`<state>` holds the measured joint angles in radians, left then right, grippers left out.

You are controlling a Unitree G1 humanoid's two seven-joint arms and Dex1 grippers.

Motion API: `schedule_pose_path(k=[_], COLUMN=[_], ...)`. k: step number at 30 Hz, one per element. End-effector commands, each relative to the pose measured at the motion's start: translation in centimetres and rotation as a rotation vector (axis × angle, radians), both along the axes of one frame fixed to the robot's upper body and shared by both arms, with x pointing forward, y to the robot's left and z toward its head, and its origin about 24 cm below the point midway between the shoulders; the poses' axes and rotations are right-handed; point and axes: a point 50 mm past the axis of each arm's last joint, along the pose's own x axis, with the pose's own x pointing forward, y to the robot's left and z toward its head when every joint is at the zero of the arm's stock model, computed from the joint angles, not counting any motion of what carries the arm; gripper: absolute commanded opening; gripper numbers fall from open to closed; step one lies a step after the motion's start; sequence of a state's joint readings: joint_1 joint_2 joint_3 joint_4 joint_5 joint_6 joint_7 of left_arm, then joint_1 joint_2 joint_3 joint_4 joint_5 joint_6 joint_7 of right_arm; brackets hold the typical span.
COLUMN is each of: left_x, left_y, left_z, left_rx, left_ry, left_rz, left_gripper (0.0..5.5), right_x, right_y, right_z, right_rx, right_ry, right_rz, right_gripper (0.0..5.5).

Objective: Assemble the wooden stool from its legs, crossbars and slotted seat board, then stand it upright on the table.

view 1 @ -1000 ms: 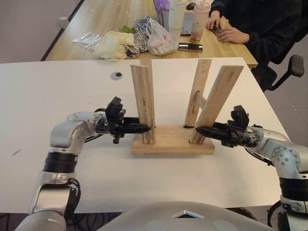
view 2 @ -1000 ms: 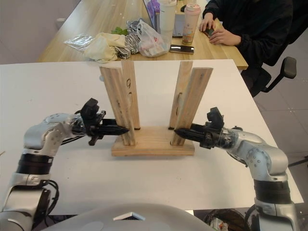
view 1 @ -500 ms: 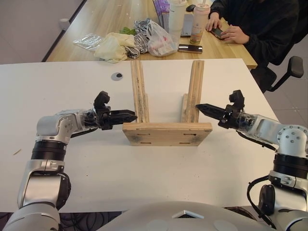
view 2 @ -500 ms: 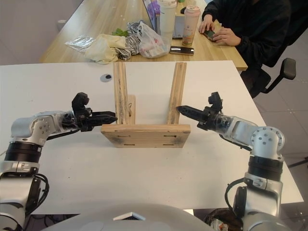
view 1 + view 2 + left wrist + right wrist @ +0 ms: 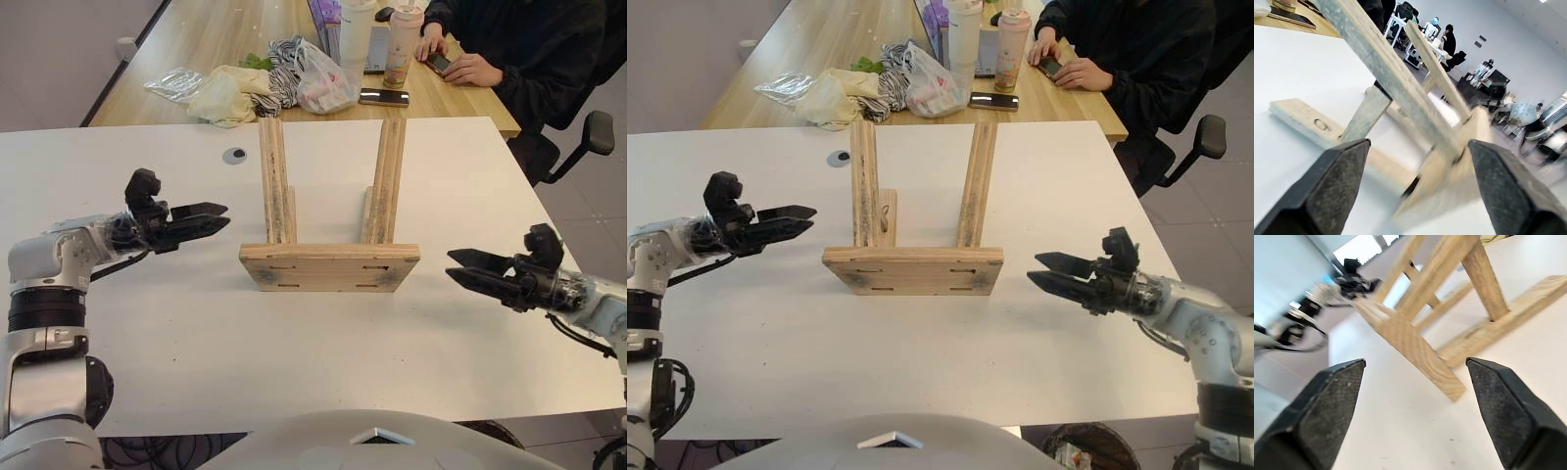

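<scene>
Evidently we are at the last step: the stool (image 5: 384, 176) looks assembled but lies on its side on the white surface (image 5: 294, 362). Its seat board (image 5: 329, 266) stands on edge toward us, and its legs (image 5: 272, 181) run away along the surface. Our left claw (image 5: 217, 215) and right claw (image 5: 451, 266) hang released, fingers apart, each well clear of the stool. Next, we judge, both must close in, grip the frame and tip it onto its legs.

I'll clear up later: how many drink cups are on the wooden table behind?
2. A tall white cup stands beside a shorter pink-lidded cup, both on the wooden table, right of the white plastic bag. More could be hidden past the picture's edge.
</scene>
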<state>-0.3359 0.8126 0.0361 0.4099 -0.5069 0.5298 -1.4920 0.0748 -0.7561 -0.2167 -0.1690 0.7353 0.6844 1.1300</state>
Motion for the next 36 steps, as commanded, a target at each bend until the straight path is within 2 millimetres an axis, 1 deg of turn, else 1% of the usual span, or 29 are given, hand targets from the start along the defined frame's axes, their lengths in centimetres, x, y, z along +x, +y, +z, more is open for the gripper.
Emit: schedule_pose_path(k=[1, 3, 8, 12, 15, 16, 18, 20, 21, 23, 25, 26, 28, 29, 30, 32, 33, 35, 36], left_x=[-1.8, -1.5, 0.7, 0.8, 0.9, 1.0, 1.0, 1.0, 1.1, 1.5, 2.0, 2.4, 3.2, 3.6, 4.5, 5.9, 6.9, 8.9, 9.9], left_y=[-0.8, -1.3, -3.3, -4.6, -4.8, -4.9, -5.1, -5.3, -5.5, -5.8, -6.4, -6.8, -7.7, -8.1, -8.5, -9.4, -10.2, -12.2, -13.3], left_z=[-2.9, -3.5, -3.0, -2.6, -2.3, -2.2, -1.8, -1.4, -1.1, 0.4, 3.1, 4.6, 7.0, 7.9, 9.2, 11.0, 11.7, 12.2, 11.9], left_rx=[0.186, 0.201, 0.142, 0.089, 0.065, 0.052, 0.026, -0.005, -0.027, -0.126, -0.256, -0.325, -0.413, -0.444, -0.521, -0.612, -0.629, -0.611, -0.587], left_ry=[-0.026, -0.055, -0.176, -0.192, -0.189, -0.182, -0.171, -0.168, -0.161, -0.153, -0.153, -0.163, -0.174, -0.175, -0.157, -0.122, -0.101, -0.010, 0.067], left_rz=[-0.178, -0.188, -0.121, -0.152, -0.154, -0.153, -0.153, -0.155, -0.151, -0.116, -0.086, -0.073, -0.018, 0.018, 0.098, 0.207, 0.273, 0.400, 0.464], left_gripper=[3.67, 3.67, 2.88, 2.29, 1.84, 1.72, 1.68, 1.68, 1.68, 1.68, 1.68, 1.67, 1.57, 1.50, 1.48, 1.44, 1.43, 1.43, 1.43], right_x=[0.6, 0.8, 1.3, 2.4, 2.9, 2.9, 2.9, 2.9, 2.9, 2.9, 3.4, 3.9, 5.1, 5.8, 6.8, 8.1, 8.9, 10.7, 12.0], right_y=[2.3, 2.8, 3.7, 4.5, 4.9, 4.9, 4.9, 4.9, 4.9, 5.4, 5.5, 5.2, 4.8, 4.7, 4.8, 5.1, 5.4, 6.1, 6.6], right_z=[-1.1, -1.4, -2.0, -2.1, -2.3, -2.4, -2.5, -2.4, -2.1, -0.2, 2.6, 4.1, 6.1, 6.8, 7.4, 8.0, 8.2, 8.1, 7.8], right_rx=[-0.101, -0.130, -0.150, -0.144, -0.136, -0.133, -0.121, -0.091, -0.060, 0.113, 0.318, 0.404, 0.523, 0.567, 0.617, 0.679, 0.717, 0.772, 0.791], right_ry=[-0.113, -0.135, -0.148, -0.169, -0.172, -0.170, -0.162, -0.146, -0.132, -0.096, -0.075, -0.070, -0.040, -0.010, 0.016, 0.066, 0.098, 0.177, 0.223], right_rz=[0.073, 0.102, 0.154, 0.157, 0.160, 0.162, 0.161, 0.145, 0.134, 0.100, 0.050, 0.020, -0.042, -0.072, -0.124, -0.201, -0.249, -0.353, -0.426], right_gripper=[3.77, 3.77, 3.77, 3.16, 2.67, 2.42, 2.06, 1.80, 1.80, 1.79, 1.79, 1.78, 1.73, 1.67, 1.62, 1.48, 1.43, 1.41, 1.41])
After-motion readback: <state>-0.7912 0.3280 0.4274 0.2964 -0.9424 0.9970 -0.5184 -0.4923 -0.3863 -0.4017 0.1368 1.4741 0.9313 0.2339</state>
